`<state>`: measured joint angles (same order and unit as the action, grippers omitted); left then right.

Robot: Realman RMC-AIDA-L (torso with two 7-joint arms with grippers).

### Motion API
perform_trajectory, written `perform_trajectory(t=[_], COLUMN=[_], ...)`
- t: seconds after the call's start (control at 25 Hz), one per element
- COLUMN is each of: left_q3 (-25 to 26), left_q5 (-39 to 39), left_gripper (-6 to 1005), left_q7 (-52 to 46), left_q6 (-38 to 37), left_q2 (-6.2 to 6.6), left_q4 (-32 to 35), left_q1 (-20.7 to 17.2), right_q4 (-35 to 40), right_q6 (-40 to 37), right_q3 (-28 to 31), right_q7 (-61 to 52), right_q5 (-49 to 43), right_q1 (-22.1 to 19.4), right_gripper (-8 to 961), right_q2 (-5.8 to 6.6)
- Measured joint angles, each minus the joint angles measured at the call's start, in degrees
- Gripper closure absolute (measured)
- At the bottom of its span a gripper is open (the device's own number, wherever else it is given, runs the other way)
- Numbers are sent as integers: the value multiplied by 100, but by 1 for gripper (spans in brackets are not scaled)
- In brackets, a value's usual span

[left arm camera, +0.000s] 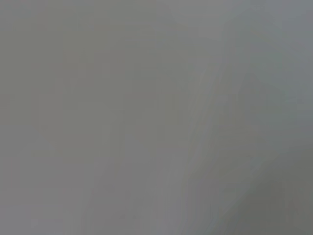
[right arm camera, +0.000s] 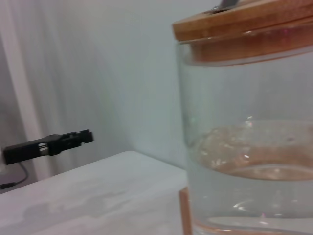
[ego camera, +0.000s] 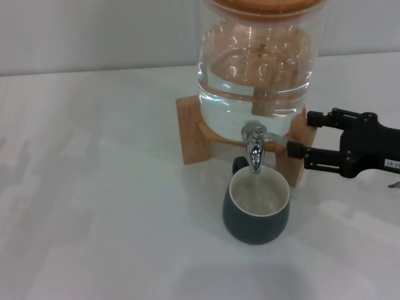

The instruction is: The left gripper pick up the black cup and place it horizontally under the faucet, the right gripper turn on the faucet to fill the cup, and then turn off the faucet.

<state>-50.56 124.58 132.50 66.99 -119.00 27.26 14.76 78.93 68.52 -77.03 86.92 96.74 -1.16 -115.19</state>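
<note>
The black cup [ego camera: 256, 212] stands upright on the white table, its cream inside open to the top, directly under the spout of the faucet [ego camera: 254, 149]. Its handle points back toward the wooden stand. The faucet sits at the front of the glass dispenser [ego camera: 255, 69], and its thin lever reaches out to the right. My right gripper [ego camera: 303, 134] comes in from the right at lever height with its fingers apart. The lower fingertip [ego camera: 296, 150] is at the lever's end. I cannot tell if water is running. The left gripper is out of the head view.
The dispenser holds water and rests on a wooden stand [ego camera: 190, 134]; its wooden lid [right arm camera: 244, 29] and glass wall fill the right part of the right wrist view. My black left gripper is held in the air at the far side of the table. The left wrist view shows only plain grey.
</note>
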Motion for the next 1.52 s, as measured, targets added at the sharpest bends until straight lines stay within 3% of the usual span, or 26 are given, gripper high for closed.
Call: perform_trajectory(t=[0.96,1.16,1.28,1.52], left_q3=[-21,11,25,353], left_q5=[8,34,120,170], left_gripper=[481,481,481,481], left_q7=[-20,-3,36,195], left_q6=[-5,-11,-57,-74], left_q2=[-18,-6,12,18], left_q4=[-10,-11,-10,-10], left_q1=[-31,-12,3,48], right_q4=[-138,-135,-407,-1953], right_q6=[-170,389,1056,1969], right_q3=[70,512,1144,2229], right_q7=[9,50,329,1761], right_q5=[21,79,285,1029], right_q1=[127,-3,-126,-169], right_gripper=[189,189,189,189], right_q2=[-5,-11,-13,-12])
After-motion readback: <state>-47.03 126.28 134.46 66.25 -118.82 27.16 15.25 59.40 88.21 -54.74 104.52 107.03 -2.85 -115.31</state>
